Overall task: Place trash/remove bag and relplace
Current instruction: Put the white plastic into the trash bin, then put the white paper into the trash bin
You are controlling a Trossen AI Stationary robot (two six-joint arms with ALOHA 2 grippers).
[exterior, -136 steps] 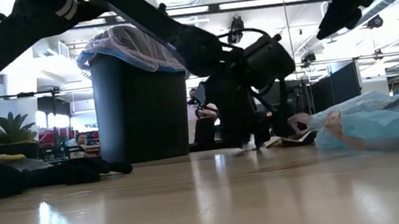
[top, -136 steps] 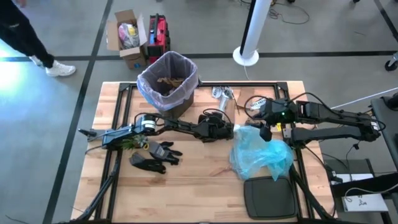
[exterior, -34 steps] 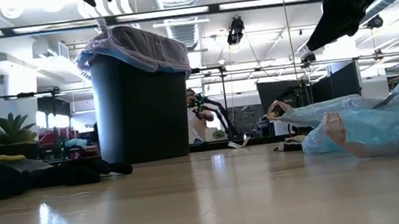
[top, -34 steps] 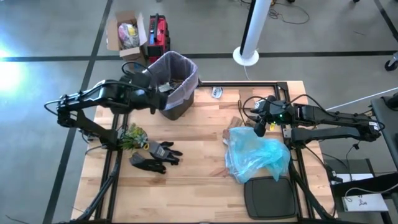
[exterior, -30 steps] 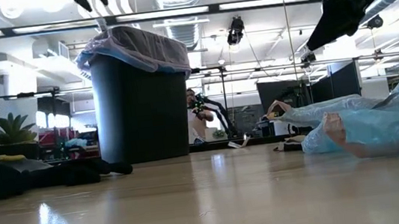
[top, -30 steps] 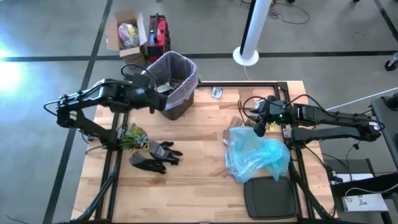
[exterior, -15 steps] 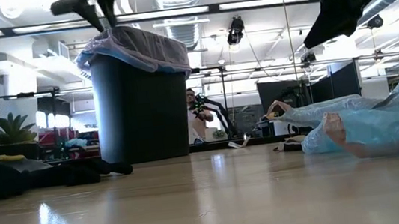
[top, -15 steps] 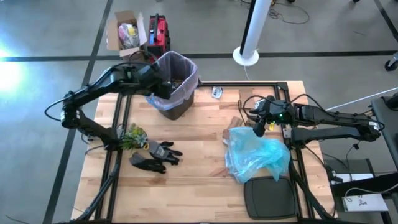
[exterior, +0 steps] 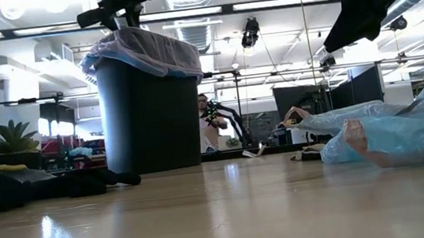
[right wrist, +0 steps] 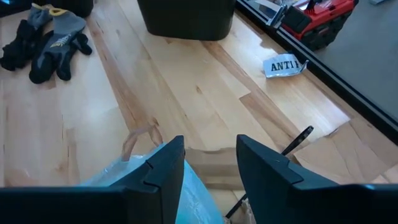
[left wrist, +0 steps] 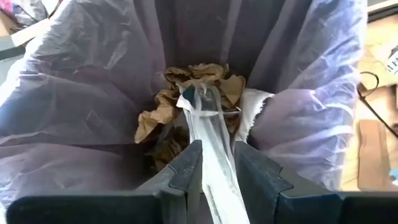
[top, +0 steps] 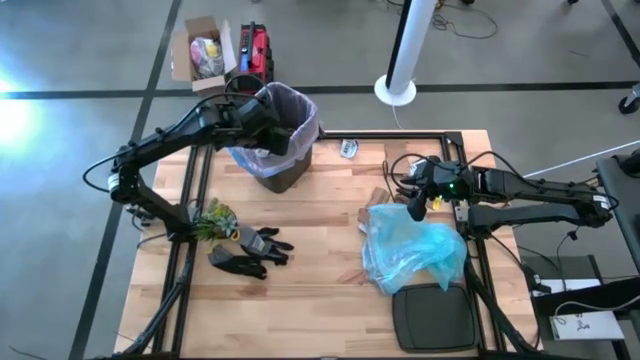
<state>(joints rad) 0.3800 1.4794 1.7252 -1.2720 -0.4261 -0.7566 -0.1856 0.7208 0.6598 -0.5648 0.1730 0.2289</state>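
Some trash (left wrist: 186, 93) already down in the bag (top: 298, 132), a thin, shiny, pale purple liner lining the dark rectangular bin (exterior: 147, 114). Left gripper (left wrist: 214, 163) above the bin's mouth, pinching a clear crinkly wrapper (left wrist: 208, 134) over the crumpled brown paper. Right gripper (right wrist: 208, 158) just over the light blue bag (top: 420, 250), fingers apart, empty. Still left on the wooden table (top: 320, 260): a flat cardboard piece (right wrist: 208, 158) and a small white wrapper (right wrist: 283, 65). Liner not yet pulled out or swapped.
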